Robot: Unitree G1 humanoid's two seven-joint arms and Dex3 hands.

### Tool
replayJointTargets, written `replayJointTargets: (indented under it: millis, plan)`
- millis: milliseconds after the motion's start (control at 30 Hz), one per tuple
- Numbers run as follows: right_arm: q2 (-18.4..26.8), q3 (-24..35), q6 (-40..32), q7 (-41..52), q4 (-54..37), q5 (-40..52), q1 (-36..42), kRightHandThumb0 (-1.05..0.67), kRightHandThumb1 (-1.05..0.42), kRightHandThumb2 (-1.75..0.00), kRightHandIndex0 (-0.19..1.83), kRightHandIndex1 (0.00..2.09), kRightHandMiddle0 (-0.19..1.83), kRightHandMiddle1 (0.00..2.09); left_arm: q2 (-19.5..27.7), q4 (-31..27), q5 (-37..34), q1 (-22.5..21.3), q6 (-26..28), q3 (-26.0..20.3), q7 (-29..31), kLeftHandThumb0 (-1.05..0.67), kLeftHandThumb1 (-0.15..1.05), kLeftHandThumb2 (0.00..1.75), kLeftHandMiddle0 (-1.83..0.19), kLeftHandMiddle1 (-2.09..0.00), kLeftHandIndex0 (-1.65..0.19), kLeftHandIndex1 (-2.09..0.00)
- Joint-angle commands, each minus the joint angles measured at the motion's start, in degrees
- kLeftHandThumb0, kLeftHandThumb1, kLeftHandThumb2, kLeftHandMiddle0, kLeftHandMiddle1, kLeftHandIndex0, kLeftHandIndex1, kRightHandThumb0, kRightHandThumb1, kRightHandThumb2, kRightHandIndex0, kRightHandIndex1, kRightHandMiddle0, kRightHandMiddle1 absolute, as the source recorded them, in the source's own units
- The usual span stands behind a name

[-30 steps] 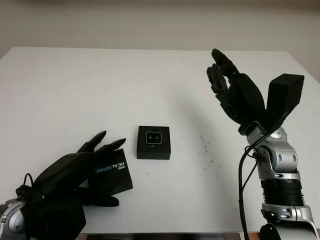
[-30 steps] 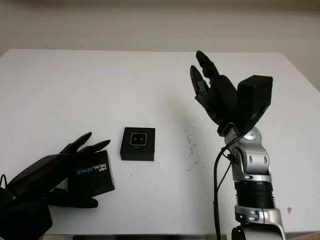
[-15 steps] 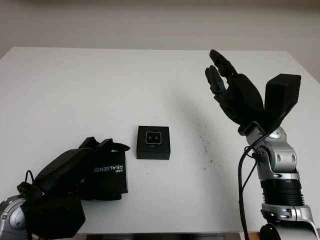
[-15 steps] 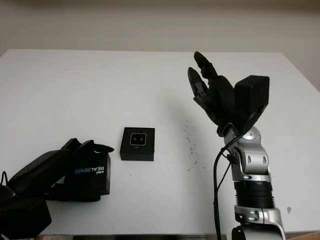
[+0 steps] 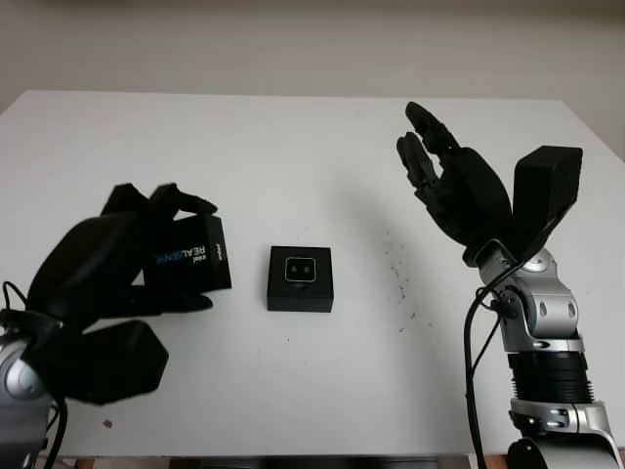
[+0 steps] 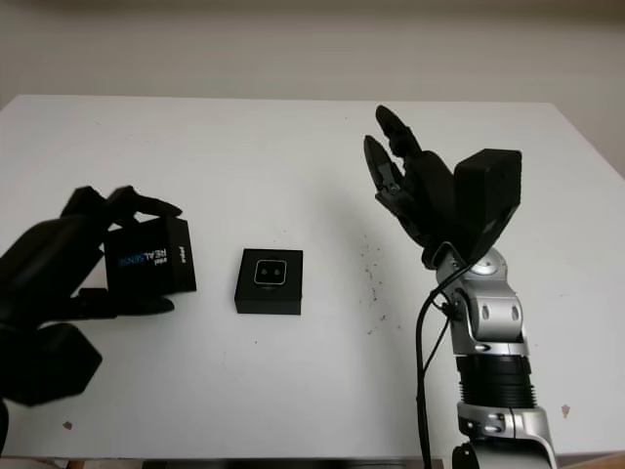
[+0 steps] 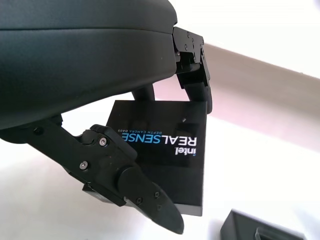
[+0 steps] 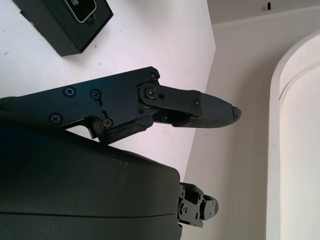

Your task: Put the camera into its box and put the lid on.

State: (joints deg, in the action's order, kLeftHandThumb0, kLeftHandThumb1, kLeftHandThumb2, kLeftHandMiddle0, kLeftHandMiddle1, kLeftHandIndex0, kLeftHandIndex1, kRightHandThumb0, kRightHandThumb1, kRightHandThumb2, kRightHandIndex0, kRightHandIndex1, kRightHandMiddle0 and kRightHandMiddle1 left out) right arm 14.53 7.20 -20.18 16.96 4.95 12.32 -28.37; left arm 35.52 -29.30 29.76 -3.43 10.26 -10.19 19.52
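- Fingers (image 7: 145,192) of our left hand (image 5: 93,269) clasp the lid (image 5: 188,256) above the counter (image 5: 293,156); our right hand (image 5: 454,186) hangs open, raised.
- We judge the lid light, stiff and smooth: hold its edges.
- Matte-black box (image 5: 300,278), mid-counter, cradles the camera (image 5: 299,267).

Plain white table (image 5: 244,147), matte top, far edge running up against a pale wall. Sitting directly on it near the middle is the small black open box (image 5: 300,279) with the camera (image 5: 300,268) nested inside (lens side up). Just right of the box there's a scatter of tiny dark specks (image 5: 395,274).
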Motion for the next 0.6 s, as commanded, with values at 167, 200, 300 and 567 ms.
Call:
replayJointTargets:
  millis: [167,200,300,567]
  plan:
    - [0.0,-0.4,0.1,-0.1,-1.6,-0.1,0.4,-0.58,-1.05,-0.56,-0.08,0.04,-0.19,0.24,0.5,-3.8,0.2,-11.5,11.2,6.2,8.9,-0.23,0.96,0.05,-0.41,-1.44,-0.34,-1.26]
    - [-0.1,-0.6,0.0,-0.2,-1.6,-0.2,0.4,-0.58,-1.05,-0.56,-0.08,0.04,-0.19,0.24,0.4,-3.2,0.6,-13.0,12.0,7.7,9.8,-0.24,0.96,0.05,-0.40,-1.44,-0.35,-1.26]
    - [-0.2,-1.0,-0.6,-0.4,-2.0,-0.4,0.5,-0.58,-1.05,-0.58,-0.09,0.04,-0.19,0.22,-0.3,-1.4,0.4,-16.6,13.9,11.1,11.9,-0.25,0.96,0.05,-0.38,-1.61,-0.34,-1.36]
    - [-2.2,-1.2,1.6,-2.1,-2.0,-0.4,0.7,-0.61,-1.05,-0.52,-0.13,0.02,-0.19,0.18,-3.2,1.2,-2.7,-20.3,17.5,16.6,14.8,-0.25,0.97,0.05,-0.41,-1.64,-0.27,-1.43]
